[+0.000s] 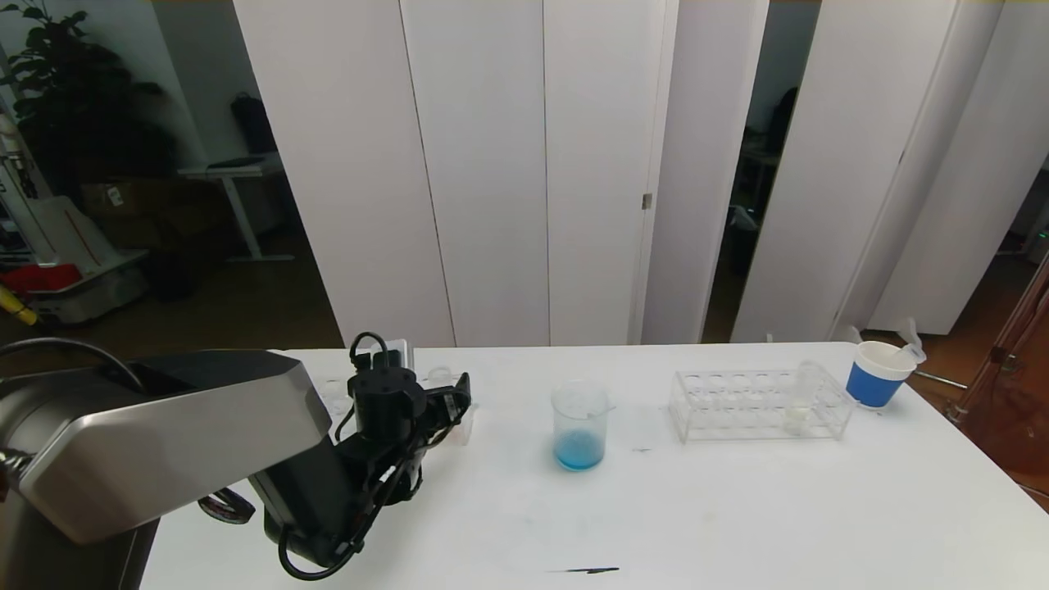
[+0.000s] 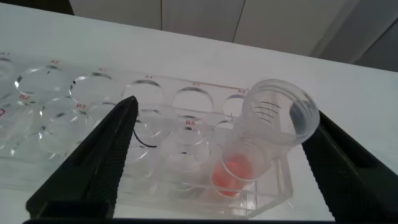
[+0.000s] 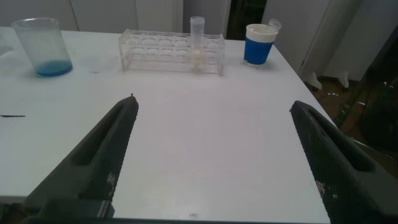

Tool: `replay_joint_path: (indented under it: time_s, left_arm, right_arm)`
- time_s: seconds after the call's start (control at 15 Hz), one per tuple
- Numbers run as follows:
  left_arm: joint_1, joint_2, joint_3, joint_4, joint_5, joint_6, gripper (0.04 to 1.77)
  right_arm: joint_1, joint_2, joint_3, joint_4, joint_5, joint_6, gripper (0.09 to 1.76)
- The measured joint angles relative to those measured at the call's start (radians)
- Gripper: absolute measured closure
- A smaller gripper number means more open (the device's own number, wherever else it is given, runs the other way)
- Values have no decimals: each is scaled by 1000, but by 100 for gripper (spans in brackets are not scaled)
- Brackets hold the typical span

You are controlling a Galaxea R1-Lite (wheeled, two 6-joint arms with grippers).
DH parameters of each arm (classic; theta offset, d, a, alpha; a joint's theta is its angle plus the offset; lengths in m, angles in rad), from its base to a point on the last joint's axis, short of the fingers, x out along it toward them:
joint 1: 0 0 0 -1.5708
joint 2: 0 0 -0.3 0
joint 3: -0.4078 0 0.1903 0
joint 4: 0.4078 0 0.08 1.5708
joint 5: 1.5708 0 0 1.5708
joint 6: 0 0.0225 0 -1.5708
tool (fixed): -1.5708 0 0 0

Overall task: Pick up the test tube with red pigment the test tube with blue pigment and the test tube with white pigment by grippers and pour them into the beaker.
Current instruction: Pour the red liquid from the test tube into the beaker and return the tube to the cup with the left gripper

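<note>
Blue liquid already in the beaker (image 1: 579, 428), mid-table, so blue pour judged done. Red tube (image 2: 261, 140) upright in an end hole of the left rack (image 2: 93, 124), red-orange liquid at its bottom, standing between the spread fingers of the left gripper (image 2: 217, 155); jaws wide apart, nothing clamped, no contact visible. Step in hand judged as the grasp of the red tube. White tube (image 1: 807, 397) upright in the right rack (image 1: 758, 403), well apart from the beaker, near a blue cup (image 1: 875, 374). Right gripper (image 3: 211, 162) hovering low over bare table (image 3: 205, 124), jaws wide, holding nothing, far from its rack. Blue tube not made out anywhere. Next move calls for closing on the red tube's upper wall, squarely and gently, then a straight lift clear of the hole before any tilt toward the beaker. Risk judged: rack dragged along, or glass slipping.
</note>
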Motion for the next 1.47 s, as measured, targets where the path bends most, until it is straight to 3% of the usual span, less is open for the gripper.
replay_joint_path:
  time_s: [0.2, 0.27, 0.33, 0.4, 0.47, 0.53, 0.6, 0.67, 1.47]
  left_arm:
    - [6, 6, -7, 0, -1, -4, 6]
    - [9, 8, -9, 0, -1, -3, 13]
    - [11, 10, -10, 1, -3, -4, 35]
    - [10, 11, -12, 1, -10, -3, 70]
    - [10, 12, -14, 0, -21, 0, 117]
    - [12, 13, -14, 0, -21, 1, 137]
    - [12, 13, -13, 0, -22, 1, 130]
    - [15, 13, -13, 2, -19, -1, 105]
    - [10, 0, -26, 9, -14, 2, 105]
  right_arm:
    - [0, 0, 0, 0, 0, 0, 10]
    - [0, 0, 0, 0, 0, 0, 10]
    - [0, 0, 0, 0, 0, 0, 10]
    - [0, 0, 0, 0, 0, 0, 10]
    - [0, 0, 0, 0, 0, 0, 10]
    - [0, 0, 0, 0, 0, 0, 10]
    - [0, 0, 0, 0, 0, 0, 10]
    - [-1, 0, 0, 0, 0, 0, 10]
    - [0, 0, 0, 0, 0, 0, 10]
